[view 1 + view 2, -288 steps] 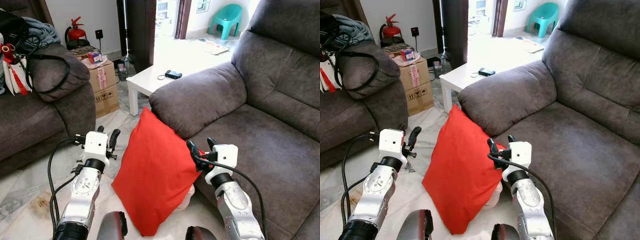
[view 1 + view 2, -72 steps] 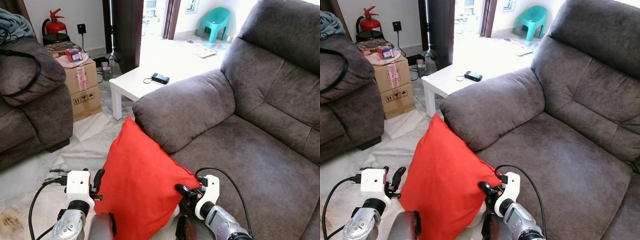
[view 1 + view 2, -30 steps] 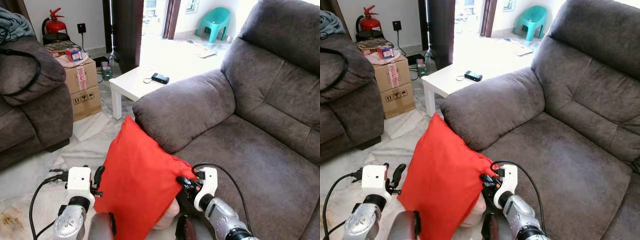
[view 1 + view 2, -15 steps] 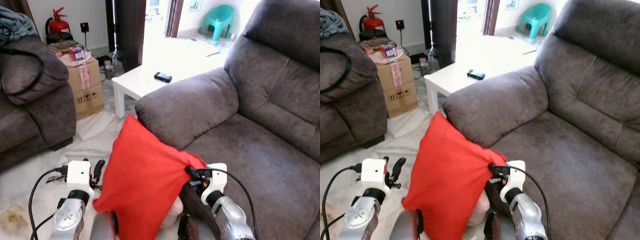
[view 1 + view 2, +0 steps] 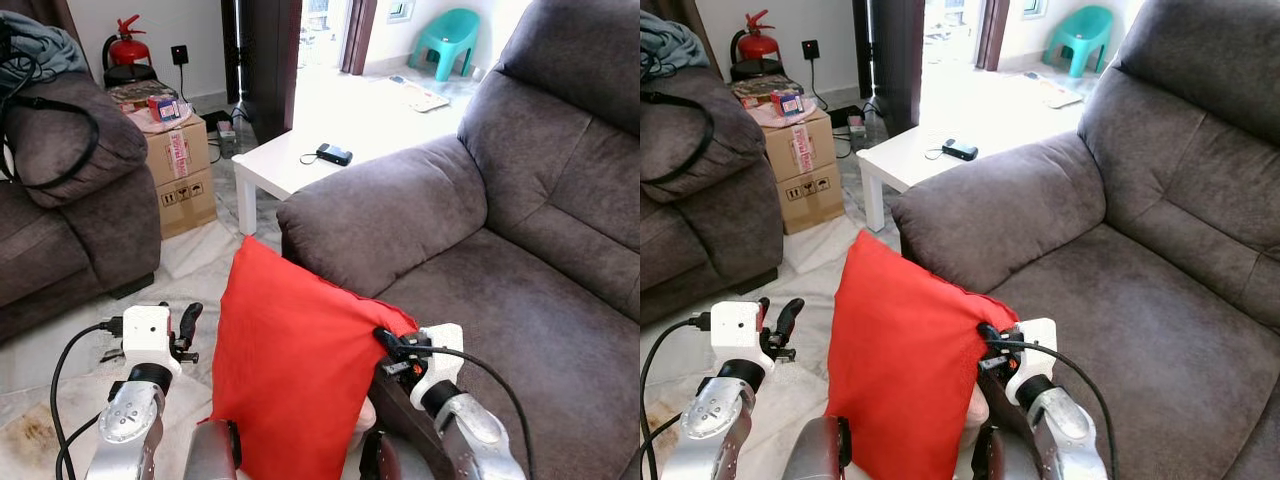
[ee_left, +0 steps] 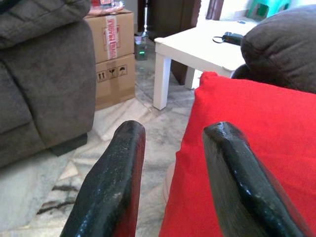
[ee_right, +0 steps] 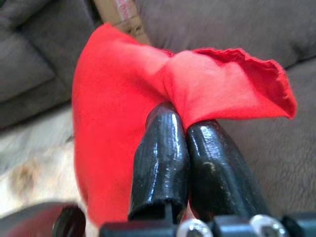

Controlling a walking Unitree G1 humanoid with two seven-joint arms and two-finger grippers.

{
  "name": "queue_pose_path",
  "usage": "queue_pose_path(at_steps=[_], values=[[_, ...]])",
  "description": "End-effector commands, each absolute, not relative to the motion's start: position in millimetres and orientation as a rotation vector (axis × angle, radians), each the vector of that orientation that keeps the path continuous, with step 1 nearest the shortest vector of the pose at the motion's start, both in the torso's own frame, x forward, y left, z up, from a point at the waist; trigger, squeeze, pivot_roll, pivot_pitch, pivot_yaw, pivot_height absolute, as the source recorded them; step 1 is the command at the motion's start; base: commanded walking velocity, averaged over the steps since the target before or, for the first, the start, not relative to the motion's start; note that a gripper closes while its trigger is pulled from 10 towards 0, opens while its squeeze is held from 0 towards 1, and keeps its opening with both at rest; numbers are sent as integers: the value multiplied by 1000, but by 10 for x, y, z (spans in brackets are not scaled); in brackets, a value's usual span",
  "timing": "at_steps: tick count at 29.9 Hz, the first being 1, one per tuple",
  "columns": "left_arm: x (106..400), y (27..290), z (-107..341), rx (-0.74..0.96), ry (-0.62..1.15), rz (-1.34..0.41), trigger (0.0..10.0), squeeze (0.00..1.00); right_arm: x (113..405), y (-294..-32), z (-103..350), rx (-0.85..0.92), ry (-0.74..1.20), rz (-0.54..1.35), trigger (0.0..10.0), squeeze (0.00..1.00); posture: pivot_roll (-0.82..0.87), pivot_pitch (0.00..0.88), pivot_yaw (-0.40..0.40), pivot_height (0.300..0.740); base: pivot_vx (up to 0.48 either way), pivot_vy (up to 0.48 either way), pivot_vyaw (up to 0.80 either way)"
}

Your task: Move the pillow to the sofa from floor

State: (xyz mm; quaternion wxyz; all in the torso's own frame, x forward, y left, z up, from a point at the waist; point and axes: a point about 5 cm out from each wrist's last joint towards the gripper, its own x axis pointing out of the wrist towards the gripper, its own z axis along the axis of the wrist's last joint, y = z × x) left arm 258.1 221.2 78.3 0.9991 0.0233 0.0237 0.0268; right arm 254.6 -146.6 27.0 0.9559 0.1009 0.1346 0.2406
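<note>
The right gripper (image 7: 185, 131) is pinching the pillow (image 5: 290, 370) by its 3 o'clock corner, presumably for lifting onto the sofa (image 5: 520, 300); the left gripper (image 6: 170, 163) is waiting open at 9 o'clock.

The pillow (image 5: 290, 375) is matt red cloth, the sofa (image 5: 520, 230) napped grey fabric, the floor (image 5: 60, 420) polished marble.

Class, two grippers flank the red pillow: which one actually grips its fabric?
The right gripper, shut on the red pillow corner. The left gripper stands open beside it.
</note>
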Motion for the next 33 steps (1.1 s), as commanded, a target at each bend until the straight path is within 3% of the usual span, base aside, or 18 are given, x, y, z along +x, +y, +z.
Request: queue_pose_path(at_steps=[1, 6, 16, 26, 33], values=[[2581, 2230, 791, 30, 54, 52, 10000, 0, 2592, -1538, 442, 176, 218, 541, 10000, 0, 149, 0, -139, 593, 0, 0, 0], [2540, 2368, 837, -83, 64, 78, 10000, 0, 2431, -1597, 429, 146, 337, 763, 10000, 0, 159, 0, -151, 593, 0, 0, 0], [2505, 2457, 980, -181, 48, 34, 10000, 0, 2182, -1724, 445, 95, 492, 1028, 10000, 0, 166, 0, -162, 593, 0, 0, 0], [2566, 2361, 1186, -341, -16, -73, 10000, 0, 2136, -1758, 559, 96, 508, 1137, 10000, 0, 160, 0, -162, 593, 0, 0, 0], [2533, 2721, 1037, -282, 39, 167, 10000, 0, 2187, -1694, 498, 76, 491, 1083, 10000, 0, 162, 0, -161, 593, 0, 0, 0]])
